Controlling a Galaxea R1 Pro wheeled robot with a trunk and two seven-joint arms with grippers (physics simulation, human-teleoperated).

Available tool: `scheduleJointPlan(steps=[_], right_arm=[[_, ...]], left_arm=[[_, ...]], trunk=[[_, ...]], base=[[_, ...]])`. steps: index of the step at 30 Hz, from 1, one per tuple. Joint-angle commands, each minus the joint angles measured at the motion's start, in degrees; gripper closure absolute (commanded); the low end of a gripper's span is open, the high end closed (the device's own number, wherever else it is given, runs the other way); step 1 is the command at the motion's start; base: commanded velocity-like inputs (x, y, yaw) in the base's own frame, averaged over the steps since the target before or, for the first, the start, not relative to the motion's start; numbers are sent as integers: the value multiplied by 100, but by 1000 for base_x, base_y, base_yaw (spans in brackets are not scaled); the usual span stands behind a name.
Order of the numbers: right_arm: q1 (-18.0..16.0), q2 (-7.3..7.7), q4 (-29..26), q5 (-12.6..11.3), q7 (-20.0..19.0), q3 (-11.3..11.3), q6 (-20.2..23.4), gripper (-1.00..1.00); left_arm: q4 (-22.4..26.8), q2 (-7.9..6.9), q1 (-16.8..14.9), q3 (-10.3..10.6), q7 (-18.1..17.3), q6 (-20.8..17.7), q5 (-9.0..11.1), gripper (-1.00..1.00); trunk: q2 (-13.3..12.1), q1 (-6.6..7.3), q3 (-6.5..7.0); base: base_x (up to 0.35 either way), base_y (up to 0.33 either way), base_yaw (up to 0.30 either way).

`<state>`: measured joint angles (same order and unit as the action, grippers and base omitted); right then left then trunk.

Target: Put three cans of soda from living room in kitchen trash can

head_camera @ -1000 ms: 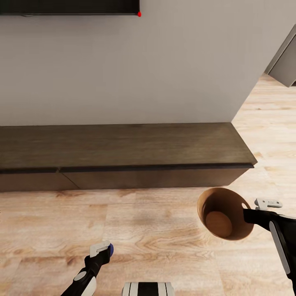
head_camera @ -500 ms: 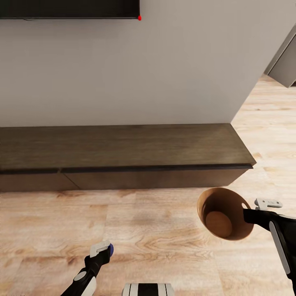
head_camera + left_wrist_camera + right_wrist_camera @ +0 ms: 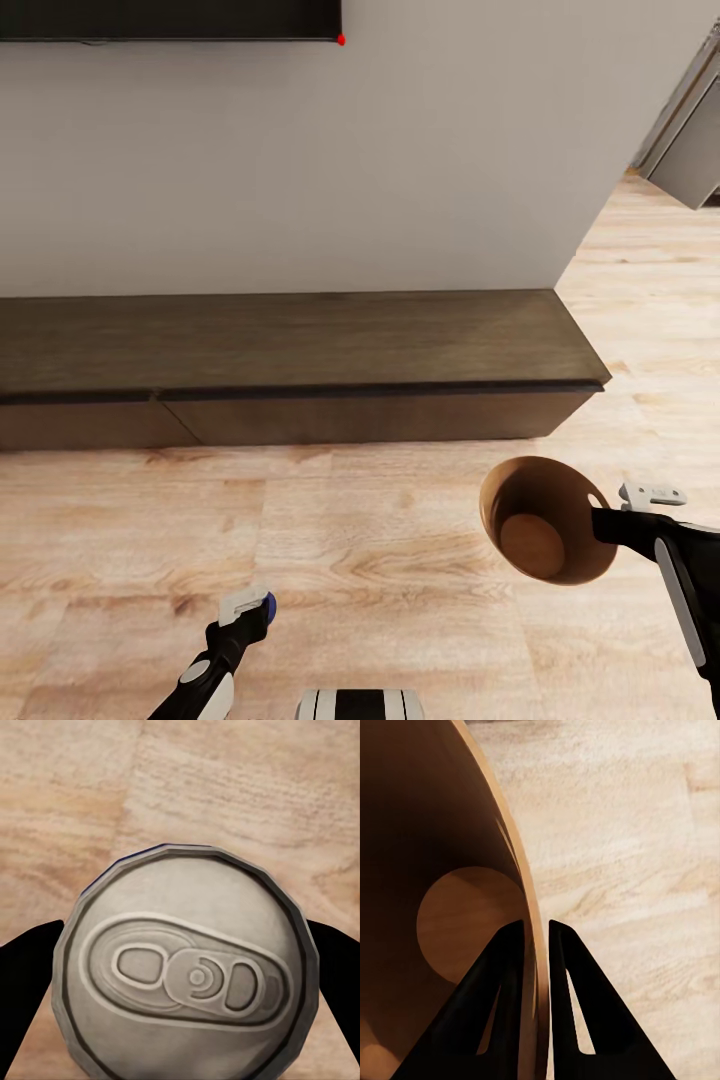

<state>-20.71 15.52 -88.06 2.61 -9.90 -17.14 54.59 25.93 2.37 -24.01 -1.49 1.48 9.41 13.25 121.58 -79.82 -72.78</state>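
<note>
My left gripper [image 3: 250, 608] at seven o'clock pinches the blue soda can [image 3: 187, 971]; my right gripper [image 3: 534, 934] at four o'clock clamps the trash can [image 3: 540, 520] wall, above the wood floor [image 3: 380, 560].

Long dark wood cabinet [image 3: 290, 345], low, set flush against the pale grey wall [image 3: 400, 150] and resting on the light wood floor [image 3: 350, 540]. Above the cabinet's left half, the lower edge of a black wall TV [image 3: 170, 20], a red light [image 3: 341, 39] at its corner. Beyond the cabinet's right end the wall ends; further floor and a grey door [image 3: 690, 140] lie past it.
</note>
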Motion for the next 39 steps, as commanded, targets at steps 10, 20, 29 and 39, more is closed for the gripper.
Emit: scheduleJointPlan(steps=[10, 20, 29, 39], right_arm=[[-2, 1, 0, -41, -30, 0, 1, 100], [-3, -4, 0, -41, -30, 4, 1, 100], [0, -5, -1, -41, -30, 8, 3, 100], [1, -5, -1, -41, -30, 9, 4, 100]], left_arm=[[0, 0, 2, 0, 2, 0, -4, 100], [0, 0, 2, 4, 1, 0, -3, 100], [0, 0, 2, 0, 1, 0, -6, 100], [0, 0, 1, 0, 1, 0, -6, 100]], trunk=[[0, 0, 0], [-361, 198, 162], [-722, 396, 323], [-1123, 615, 503]], base=[[-12, 0, 0], [0, 0, 0], [0, 0, 0], [0, 0, 0]])
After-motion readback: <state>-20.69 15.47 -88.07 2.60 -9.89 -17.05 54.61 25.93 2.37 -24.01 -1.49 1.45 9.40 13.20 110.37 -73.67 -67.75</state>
